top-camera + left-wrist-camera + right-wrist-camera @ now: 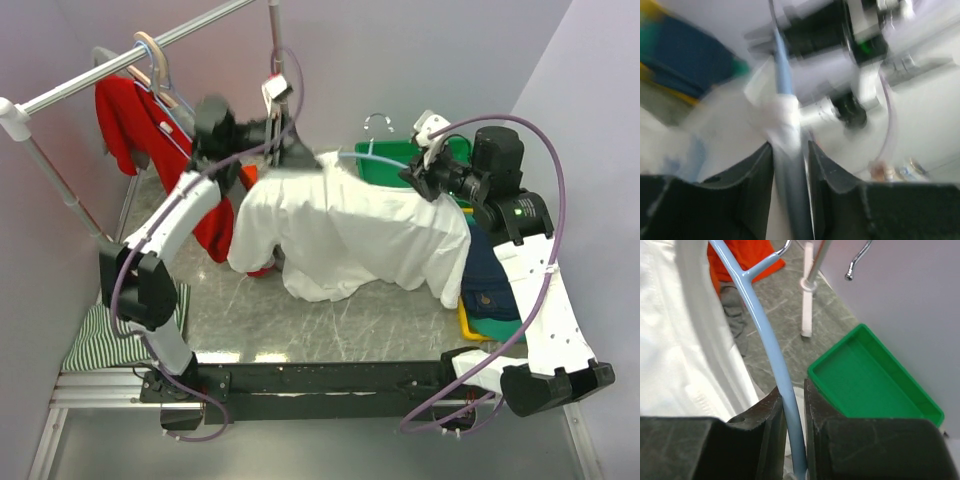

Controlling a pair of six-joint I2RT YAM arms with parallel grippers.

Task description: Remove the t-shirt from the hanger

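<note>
The white t-shirt hangs spread between my two grippers, draped over a light blue hanger. At the shirt's left shoulder, my left gripper has its jaws slightly apart around the hanger arm and white cloth. A thin sliver of gap shows beside the bar; this left wrist view is blurred. My right gripper is shut on the bare right arm of the hanger. The shirt lies to its left there.
A green bin sits behind the shirt. A clothes rail with a red garment stands at the back left. Another red garment hangs below it. Striped cloth lies front left, and dark blue clothes lie on the right.
</note>
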